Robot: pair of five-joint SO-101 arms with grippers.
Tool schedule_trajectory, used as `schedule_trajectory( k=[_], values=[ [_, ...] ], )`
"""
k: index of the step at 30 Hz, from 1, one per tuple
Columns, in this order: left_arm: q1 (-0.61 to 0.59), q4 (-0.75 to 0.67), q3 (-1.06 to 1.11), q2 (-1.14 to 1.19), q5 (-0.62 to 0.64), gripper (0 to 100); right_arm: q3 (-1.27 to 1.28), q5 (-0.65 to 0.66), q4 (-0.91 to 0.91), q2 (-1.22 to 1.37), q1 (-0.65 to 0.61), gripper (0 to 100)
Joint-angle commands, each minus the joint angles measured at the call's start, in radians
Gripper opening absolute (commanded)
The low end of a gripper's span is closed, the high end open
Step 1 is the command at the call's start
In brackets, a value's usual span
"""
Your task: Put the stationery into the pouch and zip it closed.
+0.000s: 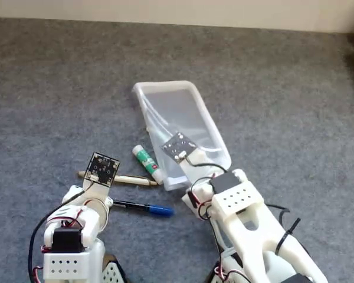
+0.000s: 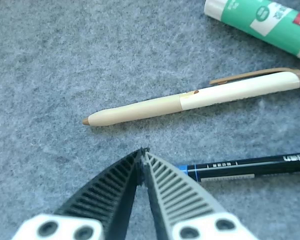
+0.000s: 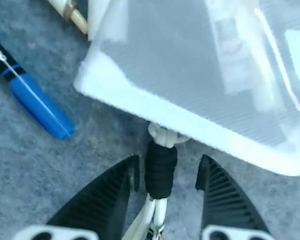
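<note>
Pouch (image 1: 180, 121): mid-carpet; glue stick (image 1: 147, 161), cream pen (image 1: 130, 179) and blue-capped pen (image 1: 144, 207) loose at its left, unpacked. Left gripper (image 2: 142, 152) closed near the pens; right gripper (image 3: 169, 162) spread astride the zip pull (image 3: 160, 172), seemingly to steady it.

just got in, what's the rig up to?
Right gripper sits open around the zip pull of the pouch, not clamped. Left gripper is shut and empty over the carpet by the cream pen and blue-capped pen. Both pens and the glue stick lie outside the pouch.
</note>
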Motion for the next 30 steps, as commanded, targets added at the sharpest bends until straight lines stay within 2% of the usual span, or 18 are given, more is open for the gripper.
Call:
schedule_trajectory(
  k=[1,24,30],
  values=[
    [0.022,-0.018,0.022,-0.01,0.008,0,0.021,-0.009,-0.041,0.002,-0.013,17.4],
    [0.022,-0.018,0.022,-0.01,0.008,0,0.067,-0.003,-0.042,0.004,-0.013,17.3],
    [0.024,-0.023,0.022,-0.012,0.008,0,0.065,-0.003,-0.042,0.002,-0.013,6.9]
  ],
)
